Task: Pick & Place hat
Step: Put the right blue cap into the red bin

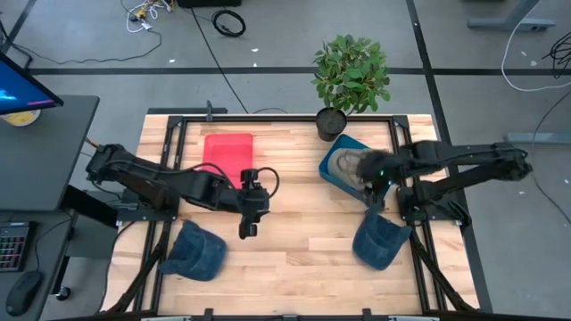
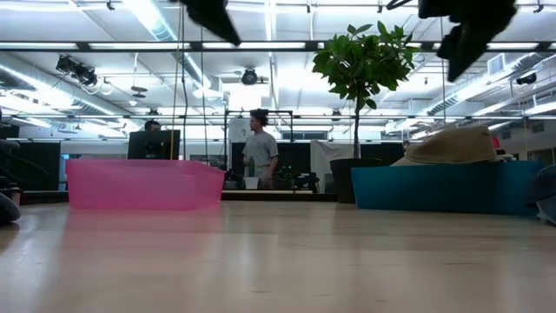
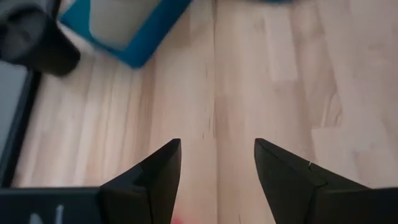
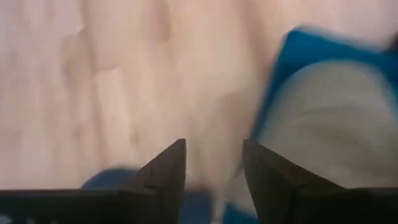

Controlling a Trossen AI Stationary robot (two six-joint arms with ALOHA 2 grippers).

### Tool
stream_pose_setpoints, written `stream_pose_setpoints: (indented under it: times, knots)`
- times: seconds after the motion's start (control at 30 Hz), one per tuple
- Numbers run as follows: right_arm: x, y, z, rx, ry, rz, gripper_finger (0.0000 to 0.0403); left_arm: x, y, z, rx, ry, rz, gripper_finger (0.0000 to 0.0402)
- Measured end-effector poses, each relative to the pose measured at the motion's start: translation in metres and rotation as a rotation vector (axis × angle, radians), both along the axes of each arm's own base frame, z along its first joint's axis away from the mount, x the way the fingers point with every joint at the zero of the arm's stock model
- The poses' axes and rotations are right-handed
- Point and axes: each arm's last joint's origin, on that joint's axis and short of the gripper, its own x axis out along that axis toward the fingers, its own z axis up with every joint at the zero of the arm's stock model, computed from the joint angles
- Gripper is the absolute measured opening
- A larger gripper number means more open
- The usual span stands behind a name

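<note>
A tan brimmed hat point(image 1: 348, 165) lies in a blue bin point(image 1: 328, 171) at the table's far right; the low view shows its crown above the bin's wall point(image 2: 456, 146). One denim hat point(image 1: 194, 250) rests on the table at the near left. Another denim hat point(image 1: 379, 242) rests at the near right. My left gripper point(image 1: 247, 230) is open and empty above the table's middle, right of the left denim hat. My right gripper point(image 1: 373, 198) is open and empty above the blue bin's near right corner, with the tan hat point(image 4: 329, 112) beside its fingers.
A pink bin point(image 1: 227, 156) stands at the far left-centre of the table. A potted plant point(image 1: 350, 76) stands just inside the far edge by the blue bin. Bare wood lies between the two denim hats. People stand in the room behind point(image 2: 259, 148).
</note>
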Motion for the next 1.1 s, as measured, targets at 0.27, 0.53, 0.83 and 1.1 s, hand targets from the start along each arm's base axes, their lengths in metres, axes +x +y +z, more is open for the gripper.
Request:
stream_pose_setpoints:
  times: [0.27, 0.53, 0.83, 1.1]
  knots:
    - [0.009, 0.053, -0.030, 0.129, 0.230, -0.061, 0.0160, -0.007, 0.001, -0.059, -0.069, 0.052, 0.049, 0.0206]
    - [-0.002, 0.081, -0.077, 0.179, 0.499, -0.322, 0.0160, -0.009, 0.000, -0.075, -0.129, 0.060, 0.012, 0.0206]
    - [-0.005, 0.090, -0.112, 0.275, 0.473, -0.404, 0.0160, -0.009, 0.000, -0.075, -0.127, 0.059, 0.010, 0.0206]
    - [-0.006, 0.091, -0.126, 0.309, 0.450, -0.377, 0.0110, -0.009, 0.000, -0.075, -0.126, 0.061, 0.010, 0.0206]
